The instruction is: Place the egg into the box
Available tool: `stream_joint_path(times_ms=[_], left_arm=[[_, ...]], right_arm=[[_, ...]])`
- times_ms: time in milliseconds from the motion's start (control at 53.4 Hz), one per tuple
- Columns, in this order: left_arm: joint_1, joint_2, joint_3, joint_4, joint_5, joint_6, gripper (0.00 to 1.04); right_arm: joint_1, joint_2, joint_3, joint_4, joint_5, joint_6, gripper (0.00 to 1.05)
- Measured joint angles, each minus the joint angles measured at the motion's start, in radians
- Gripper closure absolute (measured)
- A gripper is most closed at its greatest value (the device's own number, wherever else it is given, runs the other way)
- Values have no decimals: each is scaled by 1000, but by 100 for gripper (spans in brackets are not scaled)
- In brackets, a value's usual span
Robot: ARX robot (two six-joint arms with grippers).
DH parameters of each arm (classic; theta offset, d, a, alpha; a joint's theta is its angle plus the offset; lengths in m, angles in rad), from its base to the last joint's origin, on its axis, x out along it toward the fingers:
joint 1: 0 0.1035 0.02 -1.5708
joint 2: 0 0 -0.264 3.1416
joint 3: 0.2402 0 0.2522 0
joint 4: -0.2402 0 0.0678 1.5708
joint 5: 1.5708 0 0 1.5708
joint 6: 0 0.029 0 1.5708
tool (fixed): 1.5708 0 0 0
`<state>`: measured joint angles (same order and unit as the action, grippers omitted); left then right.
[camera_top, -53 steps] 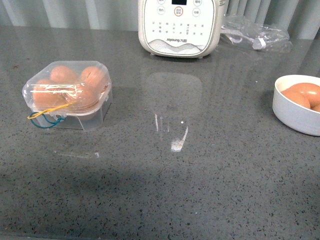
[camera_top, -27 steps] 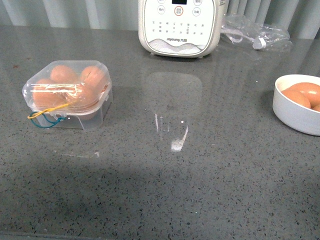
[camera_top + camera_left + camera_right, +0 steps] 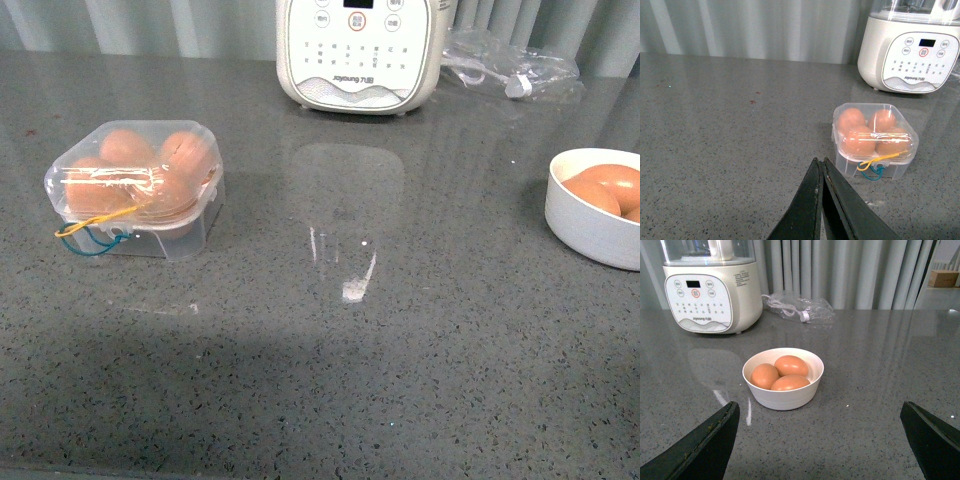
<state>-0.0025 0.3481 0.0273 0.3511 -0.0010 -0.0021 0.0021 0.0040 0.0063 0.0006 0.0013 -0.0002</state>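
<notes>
The clear egg box [image 3: 135,190] stands on the left of the grey table with its lid down and several brown eggs inside; yellow and blue cords hang at its front. It also shows in the left wrist view [image 3: 874,139]. My left gripper [image 3: 820,167] is shut and empty, a short way in front of the box. Three brown eggs [image 3: 781,375] lie in a round white bowl [image 3: 783,396], which shows at the right edge of the front view [image 3: 592,228]. My right gripper [image 3: 820,415] is wide open and empty, short of the bowl. Neither arm shows in the front view.
A white Joyoung cooker [image 3: 358,55] stands at the back of the table. A crumpled clear plastic bag [image 3: 510,65] lies to its right. Grey curtains hang behind the table.
</notes>
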Motion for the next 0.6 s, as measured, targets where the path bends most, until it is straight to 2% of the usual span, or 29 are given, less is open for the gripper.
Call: stream_joint_path(times_ms=[599], left_arm=[[0,-180,0,-179,0,0,101]], right_arm=[[0,0,0,0,0,0,7]])
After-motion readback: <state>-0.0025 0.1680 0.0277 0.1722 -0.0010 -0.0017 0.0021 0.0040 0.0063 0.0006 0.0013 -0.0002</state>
